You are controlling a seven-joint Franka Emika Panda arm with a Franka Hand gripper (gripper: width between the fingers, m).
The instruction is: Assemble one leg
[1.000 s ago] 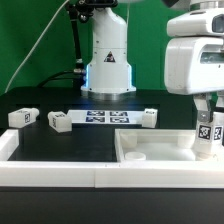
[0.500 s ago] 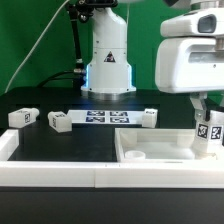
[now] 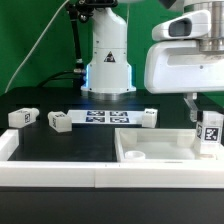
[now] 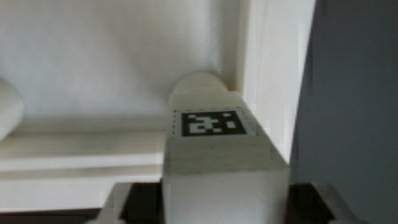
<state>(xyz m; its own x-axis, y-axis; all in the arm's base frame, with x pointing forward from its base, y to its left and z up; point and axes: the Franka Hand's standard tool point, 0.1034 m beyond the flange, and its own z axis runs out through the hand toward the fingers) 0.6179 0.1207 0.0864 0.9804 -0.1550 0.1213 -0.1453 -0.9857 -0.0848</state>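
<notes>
We hold the leg (image 3: 208, 133) upright, gripper (image 3: 204, 118) clamped on it | counter (image 3: 70, 142) front edge, exterior view's right, in panel (image 3: 165, 150) corner | risk: slight tilt may jam it there.

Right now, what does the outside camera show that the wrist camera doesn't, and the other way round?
Only the exterior view shows the robot's base, three loose legs on the black table and the marker board. Only the wrist view shows the leg's end pointing into the white panel's inner corner. Both show the tool gripping that tagged leg at the panel.
</notes>
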